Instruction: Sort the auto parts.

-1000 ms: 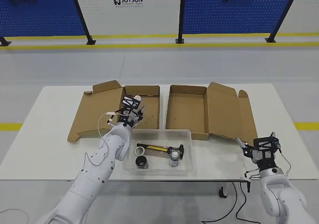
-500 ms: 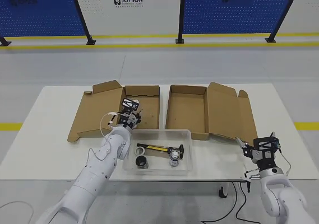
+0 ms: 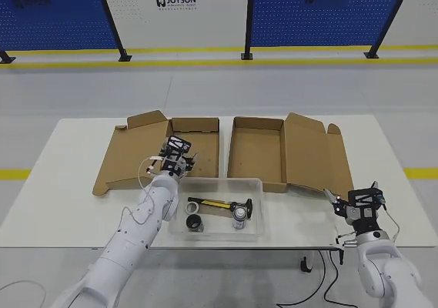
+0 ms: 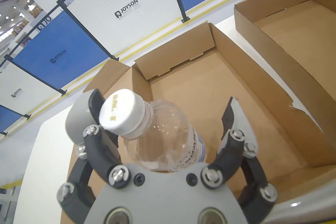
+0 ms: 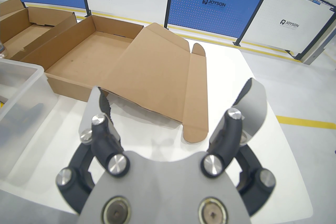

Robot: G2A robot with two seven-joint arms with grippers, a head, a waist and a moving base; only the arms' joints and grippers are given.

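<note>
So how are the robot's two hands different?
The left hand has a clear bottle between its fingers; the right hand has nothing. The left hand is over a cardboard box; the right hand is over the white table. Both have their fingers spread wide.

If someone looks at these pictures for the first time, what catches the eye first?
A clear bottle with a white cap sits between the fingers of the left gripper, above the left cardboard box. Nearer the robot, a clear bin holds a hammer. The right gripper hangs open over the table.
</note>
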